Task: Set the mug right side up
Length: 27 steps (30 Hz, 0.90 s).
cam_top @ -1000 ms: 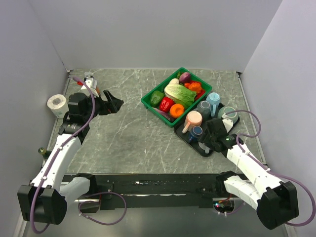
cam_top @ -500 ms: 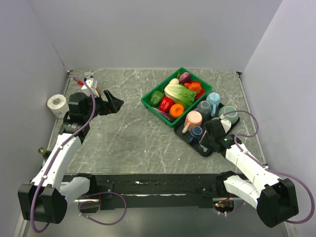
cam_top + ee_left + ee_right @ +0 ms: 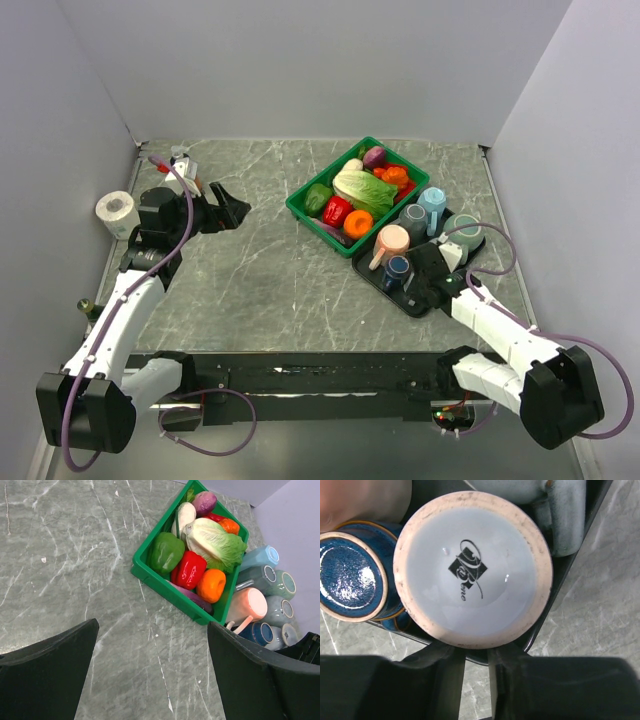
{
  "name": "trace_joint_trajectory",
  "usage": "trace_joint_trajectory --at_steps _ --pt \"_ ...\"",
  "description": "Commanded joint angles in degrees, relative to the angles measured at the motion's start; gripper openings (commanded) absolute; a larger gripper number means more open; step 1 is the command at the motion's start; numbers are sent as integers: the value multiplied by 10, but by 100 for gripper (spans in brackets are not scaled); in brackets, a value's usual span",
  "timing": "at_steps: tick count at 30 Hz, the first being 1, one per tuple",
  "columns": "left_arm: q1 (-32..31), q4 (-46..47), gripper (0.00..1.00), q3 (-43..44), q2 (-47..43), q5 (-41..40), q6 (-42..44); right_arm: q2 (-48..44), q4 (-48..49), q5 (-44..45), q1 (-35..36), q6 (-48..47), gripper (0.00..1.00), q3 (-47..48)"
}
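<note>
Mug [image 3: 472,575] upside down, base up, axis vertical

We find a robotics test cell, not a home or kitchen. Plain pale walls [image 3: 300,70] box in a stone-patterned tabletop [image 3: 270,290]. The left arm [image 3: 120,310] and right arm [image 3: 500,335] are bolted to its near edge. Props are staged: a green crate [image 3: 300,208] of vegetables [image 3: 365,188] and a black tray [image 3: 425,305] of mugs [image 3: 392,240]
</note>
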Motion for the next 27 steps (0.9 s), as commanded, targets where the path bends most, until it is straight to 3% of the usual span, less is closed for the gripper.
trace_joint_trajectory --at_steps 1,5,16,27 --pt "2 4 96 12 -10 10 3 6 -8 31 12 20 19 9" --pt "2 5 96 12 -12 13 3 1 -1 32 19 17 0 6" --pt "2 9 96 10 -14 22 -1 -53 -28 58 37 18 0 27" --pt "2 18 96 7 -6 50 -8 -134 -113 32 43 25 0 107"
